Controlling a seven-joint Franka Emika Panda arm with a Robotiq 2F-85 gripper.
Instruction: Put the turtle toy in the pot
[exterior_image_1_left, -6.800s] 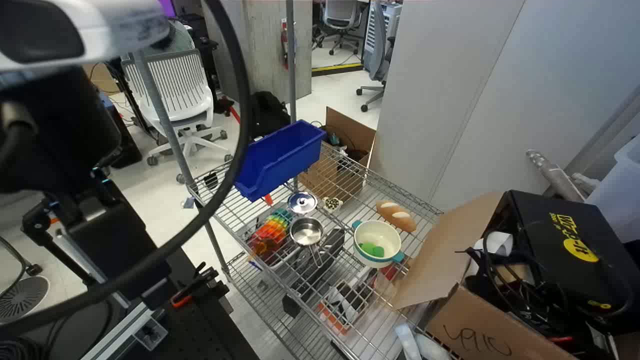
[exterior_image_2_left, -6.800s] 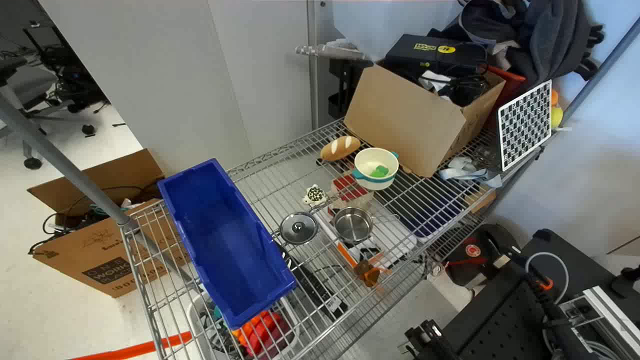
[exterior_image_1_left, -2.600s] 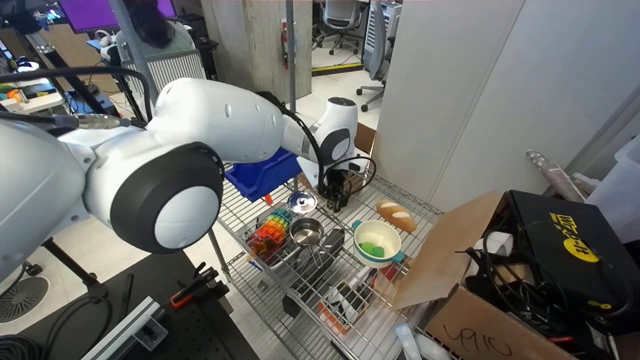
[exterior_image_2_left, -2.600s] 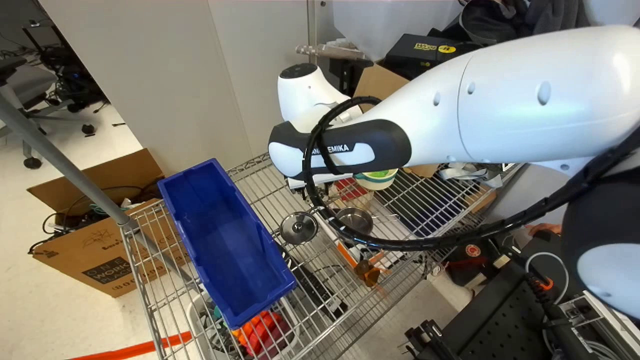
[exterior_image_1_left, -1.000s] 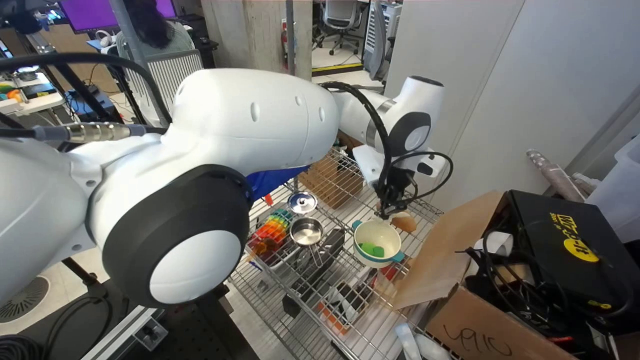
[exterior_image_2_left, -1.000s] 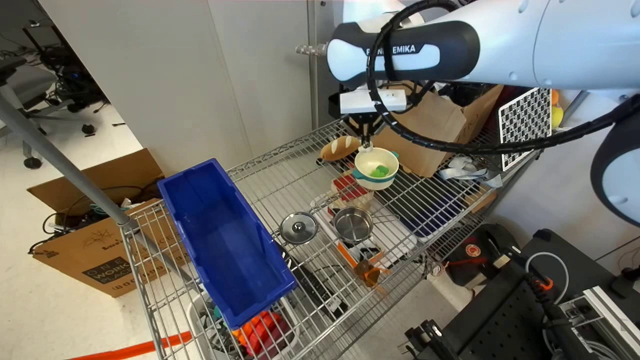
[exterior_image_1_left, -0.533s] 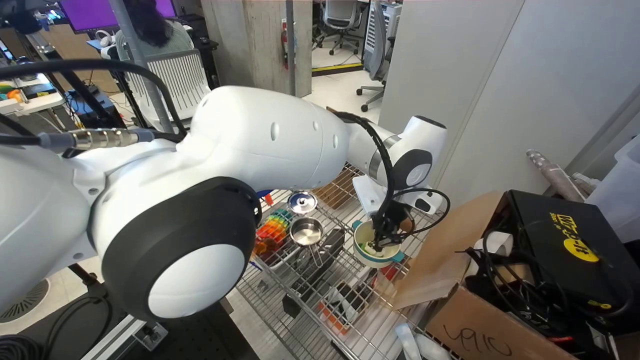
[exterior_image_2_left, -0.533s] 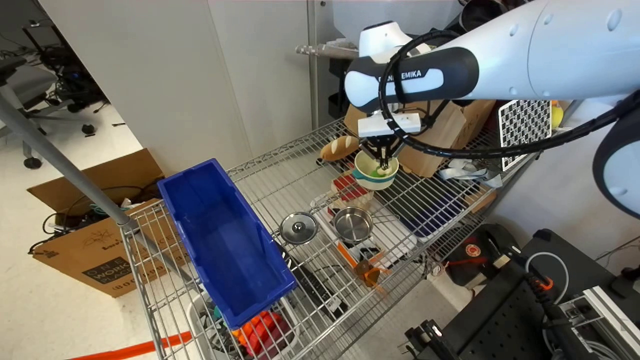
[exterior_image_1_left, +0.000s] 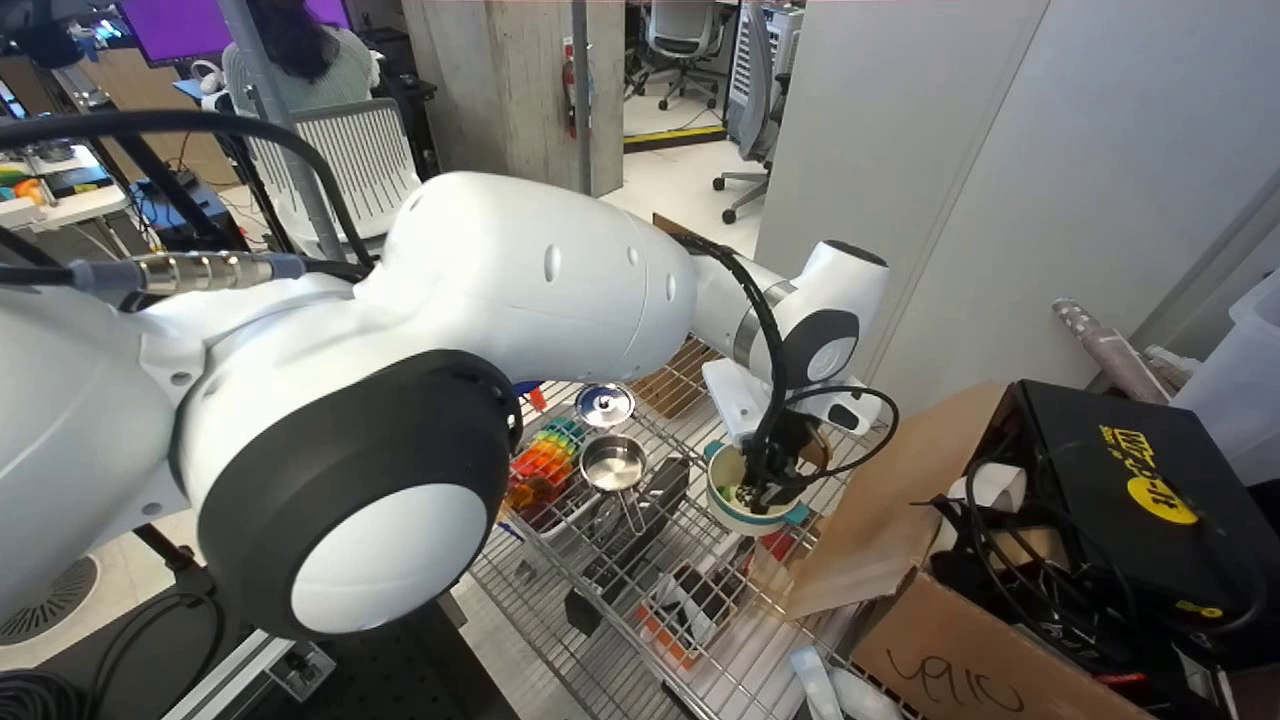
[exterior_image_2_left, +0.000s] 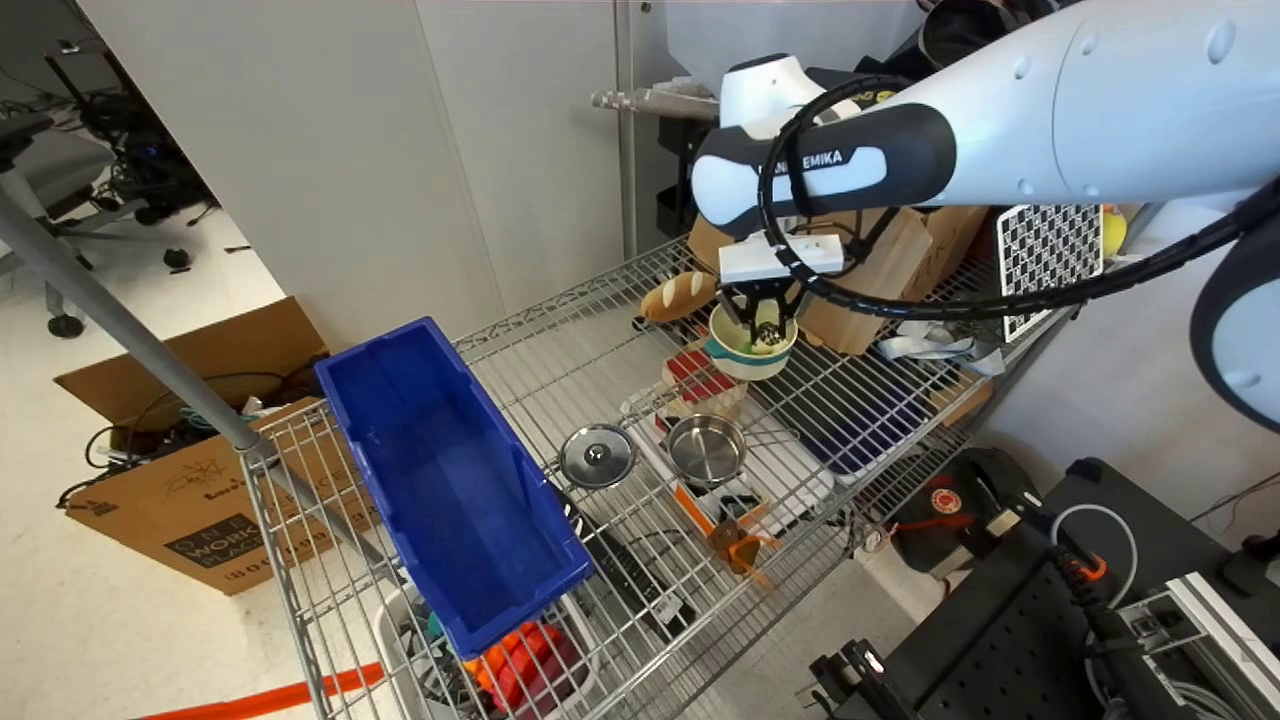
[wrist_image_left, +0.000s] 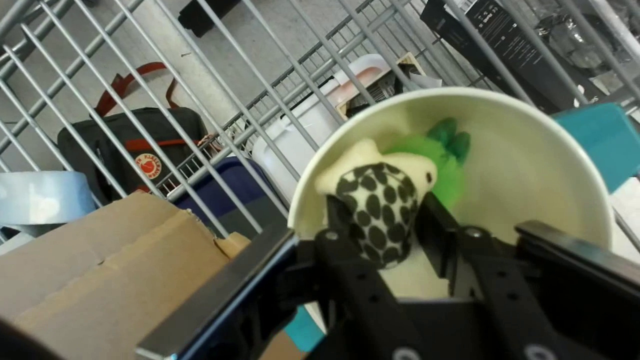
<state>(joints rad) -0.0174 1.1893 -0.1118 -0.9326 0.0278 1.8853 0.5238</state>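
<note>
Wrist view: the parted claw (wrist_image_left: 385, 212) flanks the turtle toy (wrist_image_left: 376, 207) inside the pot (wrist_image_left: 510, 172), toward the wall-side edge of the surface (exterior_image_2_left: 570, 335), low, likely for a soft release; any contact is unclear.

A robot arm (exterior_image_1_left: 540, 275), office chairs (exterior_image_1_left: 360, 155), a monitor (exterior_image_1_left: 175, 28) and wire shelving (exterior_image_2_left: 545, 310) suggest a lab.

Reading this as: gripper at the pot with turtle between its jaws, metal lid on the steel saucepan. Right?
One error: the metal lid lies beside the steel saucepan, not on it, as both exterior views show. The rest holds: gripper at the pot, turtle between its jaws.
</note>
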